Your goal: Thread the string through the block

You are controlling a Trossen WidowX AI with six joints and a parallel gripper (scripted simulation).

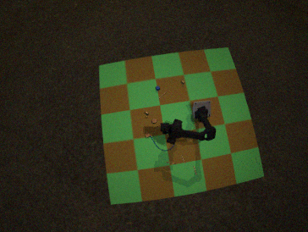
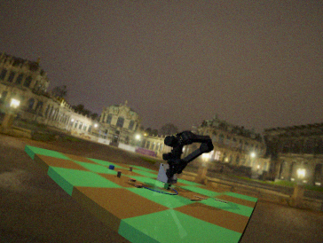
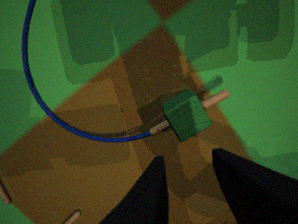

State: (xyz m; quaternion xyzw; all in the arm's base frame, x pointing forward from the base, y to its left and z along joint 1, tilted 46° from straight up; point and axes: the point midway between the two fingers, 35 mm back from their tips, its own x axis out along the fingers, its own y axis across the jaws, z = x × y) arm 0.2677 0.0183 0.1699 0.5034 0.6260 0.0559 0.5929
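The checkered tabletop (image 1: pixel 114 74) carried the arm (image 1: pixel 199 135), whose base (image 1: pixel 195 103) stood nearer the right edge than the left, about midway between the far and near edges. The arm reached toward the middle of the tabletop. The pincer (image 3: pixel 186 186) hung above the surface with its two dark fingers partly apart and nothing between them; it held no object.

The green block (image 3: pixel 186 115) lay on the tabletop near its centre, on a brown square beside a green one. The stick (image 3: pixel 214 99), thin and pale like light wood, sat inside the block's hole: one end stuck out on the side away from the string, and a short stub showed on the other side. The blue string (image 3: pixel 35 100) joined that stub and curved away in a wide loop over brown and green squares. The button could not be made out with confidence. Two other loose sticks (image 3: pixel 73 217) lay at the lower left of the wrist view.

Judged risk: the stick was only partly through, so a grasp on the protruding end that met the block first could shove or tip the block. A pull not in line with the hole could jam the stick and drag the block along. The pincer might also close on the wrong loose stick.
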